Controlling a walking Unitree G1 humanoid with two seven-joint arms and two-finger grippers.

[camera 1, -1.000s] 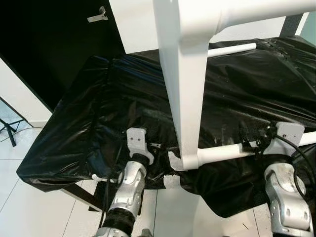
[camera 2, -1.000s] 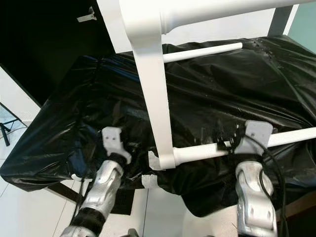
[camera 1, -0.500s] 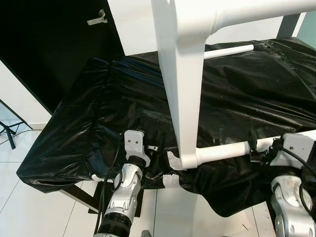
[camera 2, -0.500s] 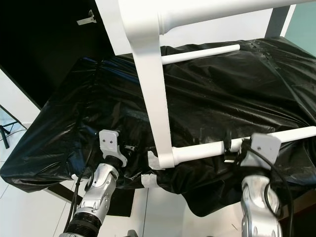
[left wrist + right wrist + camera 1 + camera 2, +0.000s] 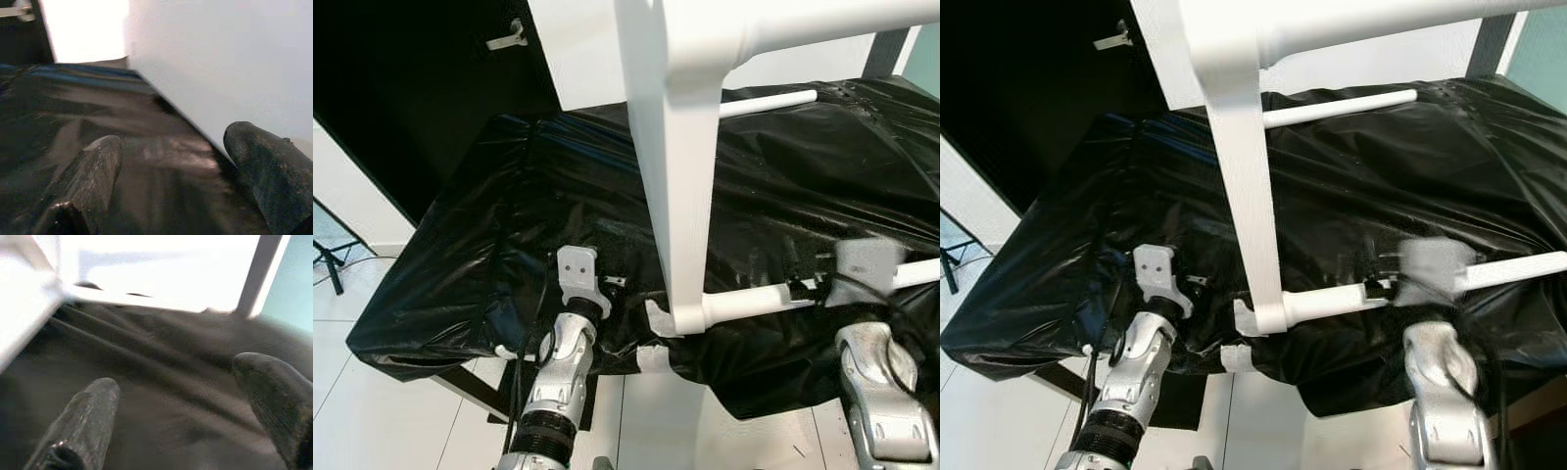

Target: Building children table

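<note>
Across the table's black plastic sheet (image 5: 509,225), the white frame (image 5: 675,196) stands upright (top cut off). Right tool (image 5: 186,416), blurred, fingers apart beside the lower rail (image 5: 754,302); left tool (image 5: 171,181) open, empty.

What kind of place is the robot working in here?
Probably a room set up as an assembly area: a work surface wrapped in black plastic sheet, a white furniture frame standing on it, and pale floor tiles.
</note>
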